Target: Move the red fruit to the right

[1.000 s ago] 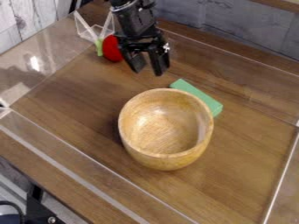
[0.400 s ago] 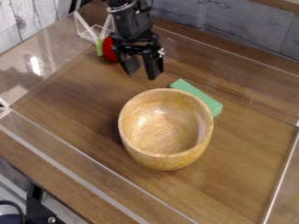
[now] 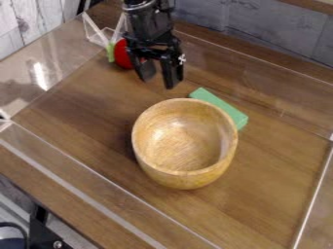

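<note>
The red fruit (image 3: 123, 53) is a small glossy ball at the back left of the wooden table, mostly hidden behind my black gripper (image 3: 158, 75). The gripper hangs just in front and to the right of the fruit, fingers pointing down and slightly spread, with nothing visibly between them. Whether a finger touches the fruit I cannot tell.
A large wooden bowl (image 3: 185, 143) stands in the middle of the table. A flat green block (image 3: 221, 106) lies just behind its right rim. A white wire object (image 3: 95, 34) sits at the back left near the fruit. Clear raised walls edge the table.
The gripper has shifted left toward the fruit over the last second and now covers more of it. The fruit, bowl and green block have not moved.
</note>
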